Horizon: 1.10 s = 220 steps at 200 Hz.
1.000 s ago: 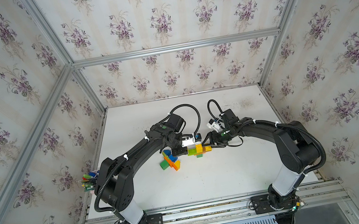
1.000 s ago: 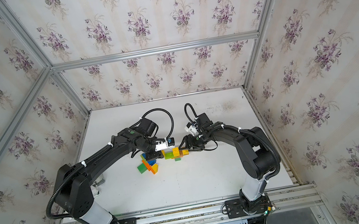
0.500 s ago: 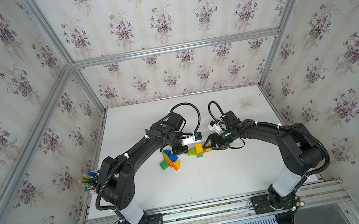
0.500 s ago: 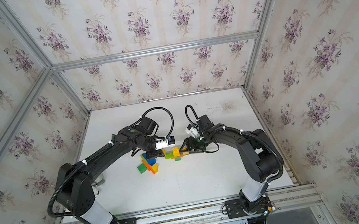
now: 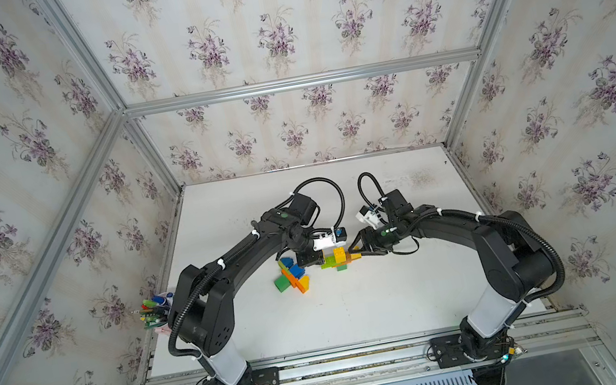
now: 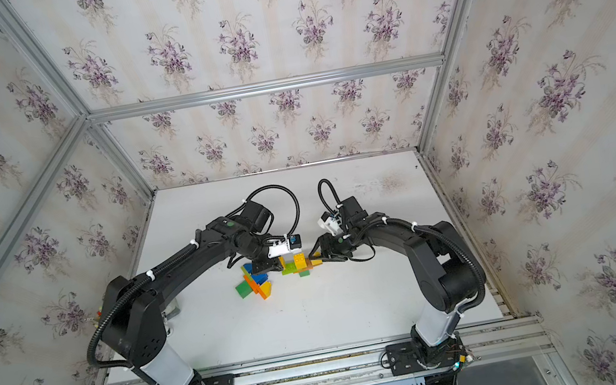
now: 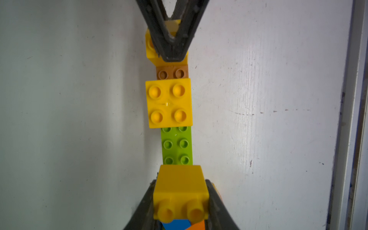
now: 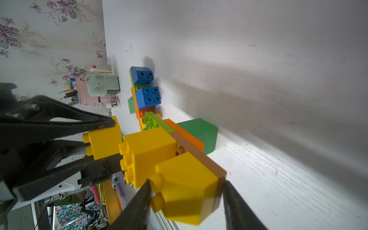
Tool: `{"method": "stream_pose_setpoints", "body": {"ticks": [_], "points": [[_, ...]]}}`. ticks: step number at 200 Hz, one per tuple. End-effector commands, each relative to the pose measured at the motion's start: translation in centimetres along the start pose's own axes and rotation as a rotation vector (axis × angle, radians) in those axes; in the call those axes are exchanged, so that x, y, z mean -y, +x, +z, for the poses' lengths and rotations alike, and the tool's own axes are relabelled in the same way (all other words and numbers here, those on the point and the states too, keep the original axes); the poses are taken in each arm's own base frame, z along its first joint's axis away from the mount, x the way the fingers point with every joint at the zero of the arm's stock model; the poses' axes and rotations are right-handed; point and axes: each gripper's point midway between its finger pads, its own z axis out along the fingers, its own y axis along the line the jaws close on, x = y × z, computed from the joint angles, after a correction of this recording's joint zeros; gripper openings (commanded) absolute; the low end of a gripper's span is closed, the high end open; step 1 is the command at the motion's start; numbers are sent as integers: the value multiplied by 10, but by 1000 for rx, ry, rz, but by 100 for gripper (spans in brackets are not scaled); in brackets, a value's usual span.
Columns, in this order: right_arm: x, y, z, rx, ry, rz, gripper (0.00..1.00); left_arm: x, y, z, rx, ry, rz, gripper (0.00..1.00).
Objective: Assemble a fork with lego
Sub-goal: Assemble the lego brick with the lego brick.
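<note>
The lego fork (image 5: 338, 257) (image 6: 298, 264) lies mid-table in both top views: a green plate (image 7: 177, 146) and a brown plate (image 7: 172, 72) in a line, with a yellow brick (image 7: 169, 103) over their joint. My left gripper (image 7: 180, 182) (image 5: 319, 261) is shut on a yellow brick (image 7: 180, 191) at the green end. My right gripper (image 8: 187, 181) (image 6: 310, 259) pinches the other end, one finger on the studs of a yellow brick (image 8: 187, 185), the other against the brown plate (image 8: 199, 157) beneath it.
A loose pile of blue, green and orange bricks (image 5: 292, 277) (image 8: 148, 97) lies just left of the fork, close to my left gripper. A holder of coloured pens (image 5: 155, 312) stands at the table's left edge. Papered walls enclose the white table (image 5: 358, 311).
The jaws of my right gripper have narrowed onto the yellow brick and brown plate at the fork's end. The left arm and the fork have moved slightly; the loose pile has not moved.
</note>
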Motion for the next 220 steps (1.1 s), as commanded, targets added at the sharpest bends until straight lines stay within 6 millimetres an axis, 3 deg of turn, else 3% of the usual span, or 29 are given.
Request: {"method": "stream_pose_setpoints", "body": {"ticks": [1, 78, 130, 220], "points": [[0, 0, 2, -1, -12, -8, 54, 1, -2, -1, 11, 8, -15, 27], [0, -2, 2, 6, -18, 7, 52, -1, -2, 6, -4, 18, -63, 26], [-3, -1, 0, 1, -24, -18, 70, -3, -4, 8, 9, 11, -71, 26], [-12, 0, 8, -18, -133, -20, 69, -3, -5, 4, 8, 8, -72, 25]]}}
